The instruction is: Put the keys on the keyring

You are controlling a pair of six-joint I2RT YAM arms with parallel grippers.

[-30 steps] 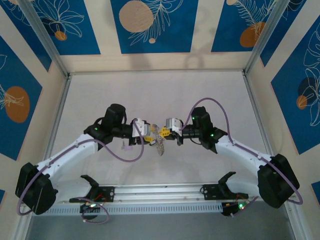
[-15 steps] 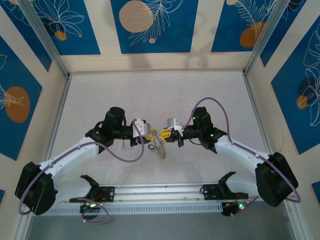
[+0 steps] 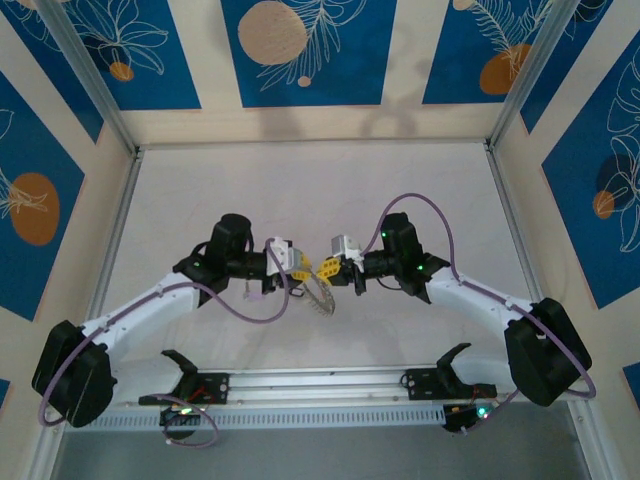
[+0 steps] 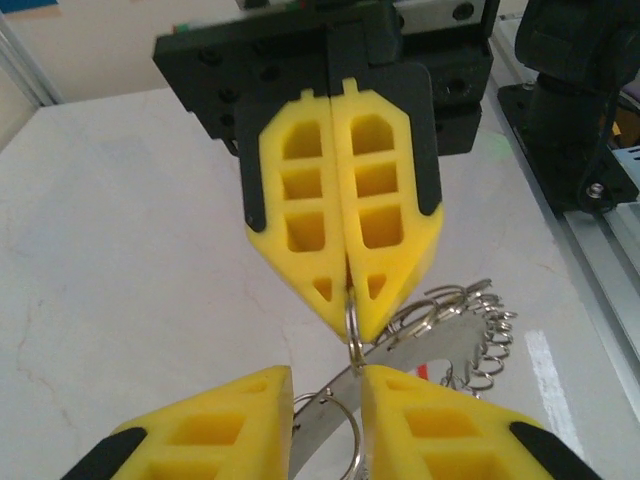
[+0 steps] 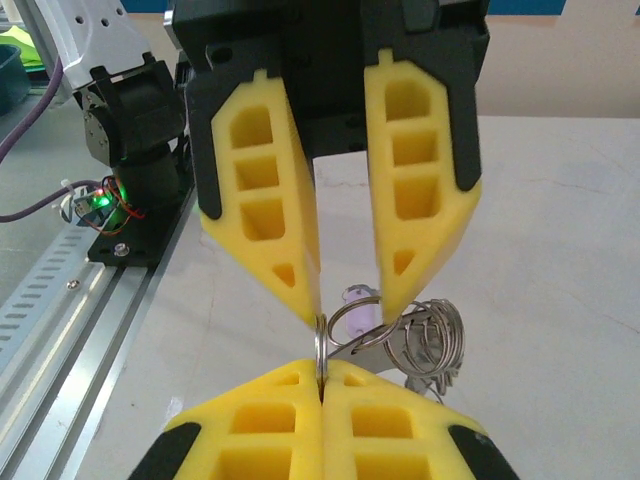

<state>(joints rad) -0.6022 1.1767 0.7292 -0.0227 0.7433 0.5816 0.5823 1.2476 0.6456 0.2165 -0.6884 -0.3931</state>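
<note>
The keyring (image 3: pixel 318 294) sits between left tool (image 3: pixel 302 269) and right tool (image 3: pixel 323 268).

A pale marbled table (image 3: pixel 300 180) sits inside blue leaf-patterned walls (image 3: pixel 300 50), with a metal rail (image 3: pixel 320 385) along its near edge.

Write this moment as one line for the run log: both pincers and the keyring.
left pincer: jaws apart, tips at keyring | right pincer: shut on keyring | keyring: hangs between both pincers

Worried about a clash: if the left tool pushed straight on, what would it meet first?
Probably the keyring between its fingers, then the shut right tool just behind; depth unclear.
</note>
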